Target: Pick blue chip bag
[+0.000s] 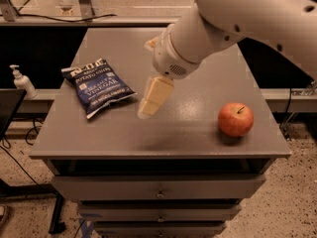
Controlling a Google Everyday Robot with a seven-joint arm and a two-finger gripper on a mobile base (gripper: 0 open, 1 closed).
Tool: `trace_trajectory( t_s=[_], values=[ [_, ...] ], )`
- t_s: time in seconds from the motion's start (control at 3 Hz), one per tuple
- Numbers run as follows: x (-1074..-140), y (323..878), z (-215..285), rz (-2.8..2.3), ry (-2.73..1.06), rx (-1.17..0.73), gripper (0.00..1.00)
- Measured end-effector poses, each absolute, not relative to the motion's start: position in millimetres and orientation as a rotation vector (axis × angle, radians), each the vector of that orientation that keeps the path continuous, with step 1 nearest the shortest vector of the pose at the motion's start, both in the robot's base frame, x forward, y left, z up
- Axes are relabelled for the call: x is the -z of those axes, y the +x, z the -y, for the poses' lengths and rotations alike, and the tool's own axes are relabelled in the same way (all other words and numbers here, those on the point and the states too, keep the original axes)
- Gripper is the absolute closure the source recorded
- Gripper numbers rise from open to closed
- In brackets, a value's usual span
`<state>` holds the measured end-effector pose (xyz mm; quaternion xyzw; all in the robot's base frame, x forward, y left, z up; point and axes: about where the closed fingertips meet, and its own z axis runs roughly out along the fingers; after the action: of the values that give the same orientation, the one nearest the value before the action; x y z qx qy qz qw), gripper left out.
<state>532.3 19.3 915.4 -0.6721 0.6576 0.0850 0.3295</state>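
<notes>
- The surface is the grey top of a cabinet with drawers below its front edge.
- The bag lies flat in the left half of the surface, about midway between the back and front edges. It is turned at an angle, with its top toward the back-left corner and its bottom toward the front edge.
- The bag's top left corner sticks out a little over the left edge, and a strip of bare surface shows between its bottom and the front edge.
- The gripper hangs just right of the bag's lower right corner, near the middle of the surface. It tilts down and to the left and is not touching the bag.
- Whether the jaws are apart or together cannot be told from this view, and nothing is seen held in them.
- The arm comes in from the back-right corner and covers much of the back-right part of the surface.
- An apple stands near the front-right corner, close to the right edge and well apart from both the gripper and the bag.
- Bare surface runs along the front edge from the bag's bottom to the apple, and between the gripper and the apple.
- A pump bottle stands off the surface, on a lower ledge beyond the left edge.
</notes>
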Motion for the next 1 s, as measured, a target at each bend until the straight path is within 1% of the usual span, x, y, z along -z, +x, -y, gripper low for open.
trace_trajectory(
  t_s=[0.33, 0.67, 1.0],
  values=[
    [-884.9, 562.6, -61.9, -1.7, -1.749, -0.288, 0.0],
    [-860.9, 576.8, -97.7, -1.705, -1.718, -0.351, 0.0],
    [-846.5, 589.8, -123.2, -1.721, -1.679, -0.385, 0.18]
  ],
)
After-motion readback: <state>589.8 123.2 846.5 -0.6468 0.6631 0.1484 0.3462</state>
